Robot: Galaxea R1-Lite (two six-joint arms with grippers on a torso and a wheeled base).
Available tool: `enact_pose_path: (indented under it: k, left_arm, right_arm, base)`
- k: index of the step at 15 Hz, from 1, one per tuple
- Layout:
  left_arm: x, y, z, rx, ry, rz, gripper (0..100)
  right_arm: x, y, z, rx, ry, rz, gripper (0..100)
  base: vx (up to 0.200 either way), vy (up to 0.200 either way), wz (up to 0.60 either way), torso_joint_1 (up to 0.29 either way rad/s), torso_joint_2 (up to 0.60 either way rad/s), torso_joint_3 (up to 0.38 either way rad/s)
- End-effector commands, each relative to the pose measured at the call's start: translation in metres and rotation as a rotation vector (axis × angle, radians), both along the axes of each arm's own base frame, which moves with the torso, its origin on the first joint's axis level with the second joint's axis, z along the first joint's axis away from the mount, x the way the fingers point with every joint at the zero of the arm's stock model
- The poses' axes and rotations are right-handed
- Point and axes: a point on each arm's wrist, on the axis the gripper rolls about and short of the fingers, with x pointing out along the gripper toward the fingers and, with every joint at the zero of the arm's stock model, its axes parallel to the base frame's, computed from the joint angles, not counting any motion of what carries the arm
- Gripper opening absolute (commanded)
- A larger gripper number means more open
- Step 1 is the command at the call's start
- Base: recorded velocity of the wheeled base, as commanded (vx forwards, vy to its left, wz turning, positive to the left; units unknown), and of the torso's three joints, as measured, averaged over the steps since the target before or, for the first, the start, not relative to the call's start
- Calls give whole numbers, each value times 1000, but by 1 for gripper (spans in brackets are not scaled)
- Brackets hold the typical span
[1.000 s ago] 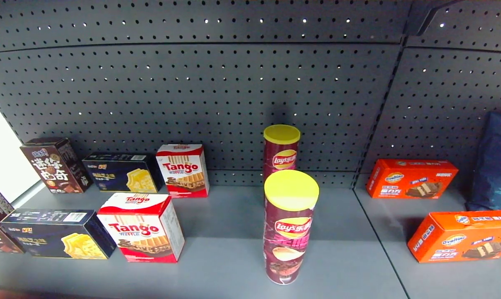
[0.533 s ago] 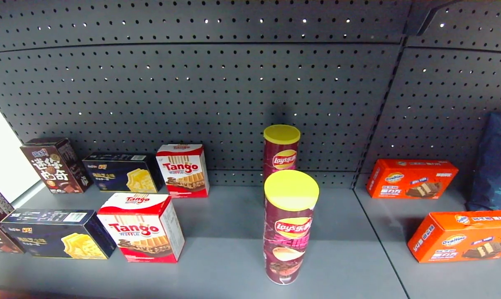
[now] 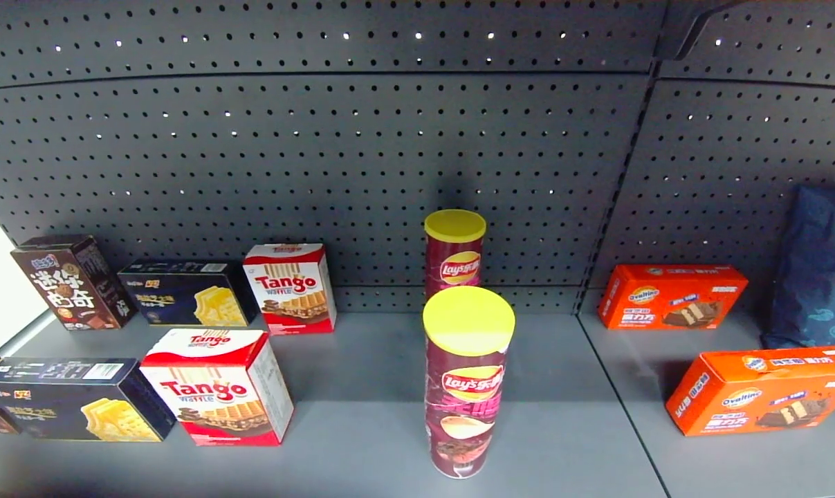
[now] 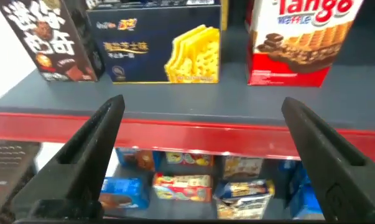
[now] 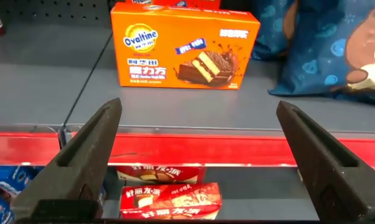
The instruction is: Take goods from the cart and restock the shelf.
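**Shelf check: both tools spread apart at the front edge**

Shelf (image 3: 362, 422) is seen across the lower half of the head frame, backed by a perforated panel (image 3: 320, 152).
- Lower centre: the front chip can (image 3: 467, 387) is stood upright. The rear chip can (image 3: 453, 252) is lined up directly behind it, close to the panel.
- Lower left: the front wafer box (image 3: 216, 387) is set just beside the front dark blue box (image 3: 71, 408).
- Behind those, a row is formed by the brown box (image 3: 68, 282), the rear dark blue box (image 3: 185, 292) and the rear wafer box (image 3: 289, 287).
- Right of the shelf seam: the rear orange box (image 3: 670, 296) and the front orange box (image 3: 759, 391) are laid flat, well apart from the cans. The blue bag (image 3: 815, 266) is propped at the right edge.

Left tool (image 4: 201, 104): its fingers are held wide apart and are clamped on nothing. It is positioned in front of the shelf's red front edge (image 4: 187, 134), facing the front dark blue box and front wafer box.

Right tool (image 5: 198, 104): its fingers are likewise spread wide. It is positioned in front of the same red edge, facing the front orange box, with the blue bag just beside that box.

Packaged goods (image 4: 181, 186) on a lower tier are seen below the red edge.
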Motion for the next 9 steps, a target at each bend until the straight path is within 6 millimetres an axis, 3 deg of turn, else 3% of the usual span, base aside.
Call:
enact_pose_path:
  k: [1, 9]
  left_arm:
    - [1, 0, -1, -18, -1, 1, 100]
    - [2, 0, -1, -62, -35, -3, 100]
  right_arm:
    - [0, 0, 0, 1, 2, 2, 100]
    - [0, 0, 0, 3, 4, 2, 100]
  base:
    - [0, 0, 0, 0, 0, 0]
    - [0, 0, 0, 0, 0, 0]
